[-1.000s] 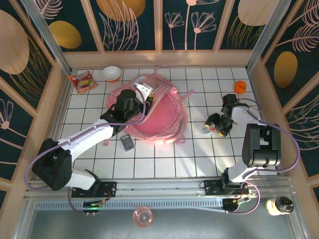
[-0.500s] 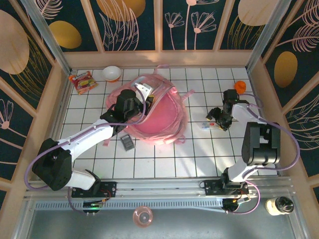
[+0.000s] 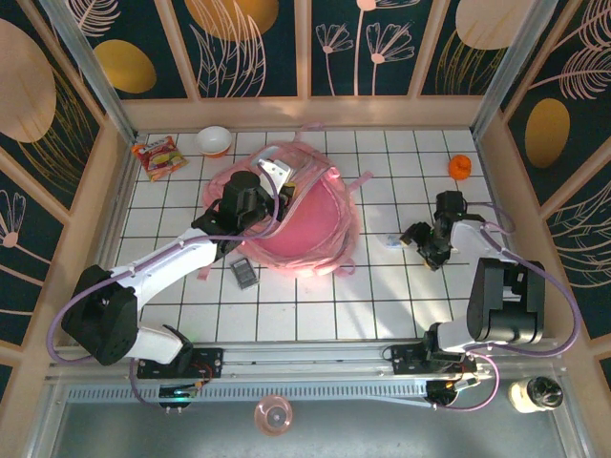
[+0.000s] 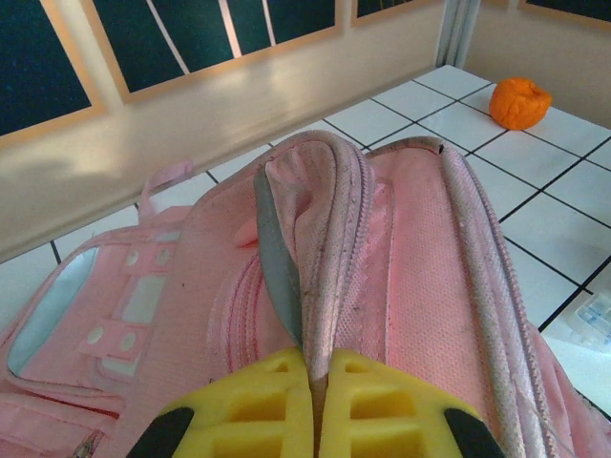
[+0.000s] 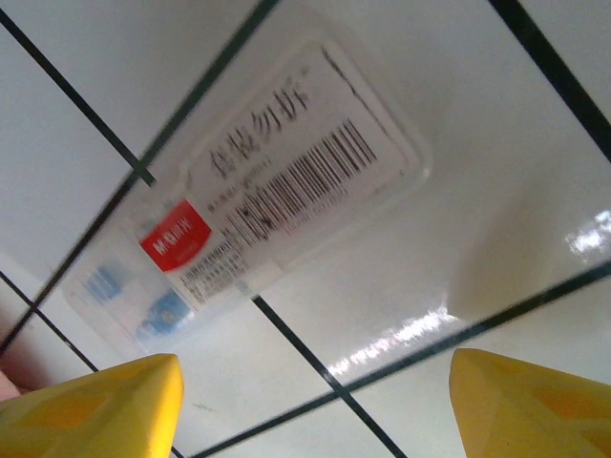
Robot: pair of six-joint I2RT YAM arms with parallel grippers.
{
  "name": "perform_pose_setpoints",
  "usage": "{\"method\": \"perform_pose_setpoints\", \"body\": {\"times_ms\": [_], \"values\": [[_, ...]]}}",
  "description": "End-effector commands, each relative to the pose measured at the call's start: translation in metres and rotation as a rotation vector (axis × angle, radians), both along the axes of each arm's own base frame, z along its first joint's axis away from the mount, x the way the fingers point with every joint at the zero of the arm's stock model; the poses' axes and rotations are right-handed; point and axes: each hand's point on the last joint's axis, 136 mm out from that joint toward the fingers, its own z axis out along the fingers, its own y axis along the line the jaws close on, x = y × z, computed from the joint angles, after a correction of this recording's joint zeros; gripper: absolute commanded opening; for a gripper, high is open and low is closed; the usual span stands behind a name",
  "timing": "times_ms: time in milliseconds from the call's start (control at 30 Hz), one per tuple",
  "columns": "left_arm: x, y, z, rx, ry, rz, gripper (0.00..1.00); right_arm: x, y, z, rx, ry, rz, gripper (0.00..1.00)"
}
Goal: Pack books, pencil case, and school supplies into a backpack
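Note:
The pink backpack [image 3: 304, 227] lies in the middle of the tiled table. My left gripper [image 3: 252, 200] is shut on a raised fold of the backpack's zipped rim [image 4: 329, 239], which runs up between the yellow fingers [image 4: 258, 405]. The pencil case [image 3: 392, 240], a flat see-through packet with a barcode label and a red mark [image 5: 258, 200], lies flat on the tiles right of the backpack. My right gripper [image 3: 421, 239] stands open just right of the pencil case, with nothing between its fingertips [image 5: 95, 396]. The dark grey calculator [image 3: 244, 274] lies by the backpack's near left edge. The books are out of view.
A small orange thing [image 3: 459, 167] sits at the far right, also seen past the backpack [image 4: 518, 101]. A red-and-yellow snack packet [image 3: 158, 156] and a white bowl [image 3: 214, 140] lie at the far left. Wooden walls [image 3: 305, 113] close in the table.
My right gripper has drawn back to the right, and now hides the right part of the pencil case from above. The left gripper and the backpack have not moved.

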Motion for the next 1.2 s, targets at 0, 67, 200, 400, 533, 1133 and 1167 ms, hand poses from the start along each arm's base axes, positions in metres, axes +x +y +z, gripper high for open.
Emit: {"method": "perform_pose_setpoints", "body": {"times_ms": [0,67,200,400,533,1133,1167], "values": [[0.006,-0.005,0.036,-0.082,-0.086,-0.007,0.0,0.025,0.001,0.009,0.037,-0.114,-0.02,0.74],[0.007,-0.005,0.035,-0.082,-0.083,-0.006,0.0,0.033,0.0,0.01,0.045,-0.142,-0.022,0.74],[0.007,-0.006,0.035,-0.091,-0.079,-0.007,0.0,0.048,-0.003,0.007,0.046,-0.154,-0.015,0.74],[0.005,-0.004,0.038,-0.091,-0.083,-0.004,0.0,0.077,-0.004,0.008,0.041,-0.202,0.009,0.74],[0.005,-0.002,0.039,-0.078,-0.088,0.002,0.0,0.084,-0.005,0.001,0.028,-0.186,0.034,0.73],[0.002,0.003,0.042,-0.075,-0.102,0.014,0.0,0.018,-0.002,-0.04,-0.261,0.183,0.245,0.58],[0.002,0.003,0.042,-0.075,-0.101,0.013,0.0,0.018,-0.002,-0.043,-0.261,0.196,0.25,0.58]]}}
